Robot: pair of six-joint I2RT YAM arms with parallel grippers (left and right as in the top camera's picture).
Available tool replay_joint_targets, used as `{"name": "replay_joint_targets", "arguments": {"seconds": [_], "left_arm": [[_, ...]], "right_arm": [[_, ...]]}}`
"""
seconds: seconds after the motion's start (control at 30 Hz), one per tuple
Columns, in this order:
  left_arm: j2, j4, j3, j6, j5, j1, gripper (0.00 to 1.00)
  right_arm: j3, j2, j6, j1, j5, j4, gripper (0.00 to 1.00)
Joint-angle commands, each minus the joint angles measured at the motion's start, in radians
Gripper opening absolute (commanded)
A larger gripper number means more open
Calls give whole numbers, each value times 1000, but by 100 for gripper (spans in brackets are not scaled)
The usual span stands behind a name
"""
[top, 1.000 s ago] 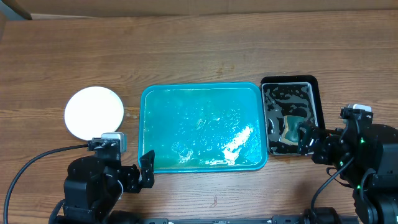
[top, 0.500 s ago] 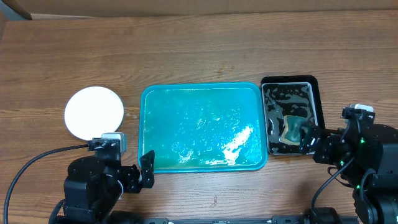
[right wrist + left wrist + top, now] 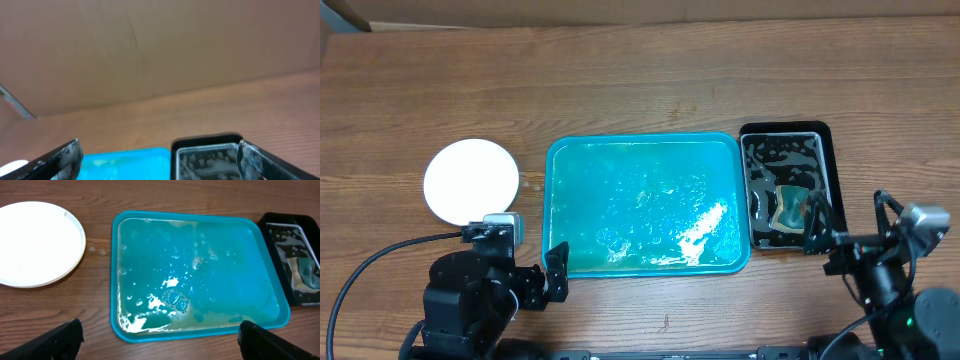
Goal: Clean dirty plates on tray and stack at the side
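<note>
The left pincer (image 3: 160, 329) stands with its two black fingers (image 3: 64, 339) spread wide apart and nothing between them. It hovers just off the tray's near-left corner and looks down over the tray (image 3: 645, 139). The right pincer (image 3: 159, 150) is likewise spread wide and empty. Its fingers (image 3: 62, 159) frame a level view across the tabletop (image 3: 620, 80) towards a brown cardboard wall (image 3: 160, 45) beyond the tray's far side. From overhead, one of its fingers hangs over the near end of the black tray (image 3: 826, 133), which lies just beside the tray's right rim.

The turquoise tray sits in the middle of the wooden tabletop with its long sides running left to right. No plate lies in it. Its floor is wet, with pale foam and bubbles (image 3: 175, 299) gathered towards the near rim and the near-left corner.

Left of the tray, apart from its rim and resting on the bare wood, is a round white plate (image 3: 472, 181). Its face looks clean. Whether other plates lie stacked beneath it cannot be told from above, and the left wrist view shows only its top face and rim.

The black tray to the tray's right holds dark, glinting water. A pale greenish sponge (image 3: 787, 207) sits in its near half. A black cable (image 3: 380, 256) curves away from the left arm's wrist, down and to the left of the tray.
</note>
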Motion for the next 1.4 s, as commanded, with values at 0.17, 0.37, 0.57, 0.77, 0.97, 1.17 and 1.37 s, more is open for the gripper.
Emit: {"name": "replay_joint_targets", "arguments": {"seconds": [0.17,0.37,0.57,0.77,0.97,1.17,1.37], "left_arm": [[-4,-1,-5,-2,-7,4,100],[-4,-1,-5,-2,-7,4,100],[-4,-1,-5,-2,-7,4,100],[-4,-1,-5,-2,-7,4,100],[-4,-1,-5,-3,-7,4,100],[-4,-1,-5,-2,-7,4,100],[-4,-1,-5,-2,-7,4,100]], "right_arm": [[-278,-198,1,12,-1,266,100],[-427,-245,0,12,0,442,100],[-541,-246,-3,2,0,492,100],[-639,-246,-5,1,-23,492,100],[-641,-246,-111,2,-33,455,100],[-641,-246,-109,2,-19,455,100],[-641,-245,-109,2,-19,455,100]]}}
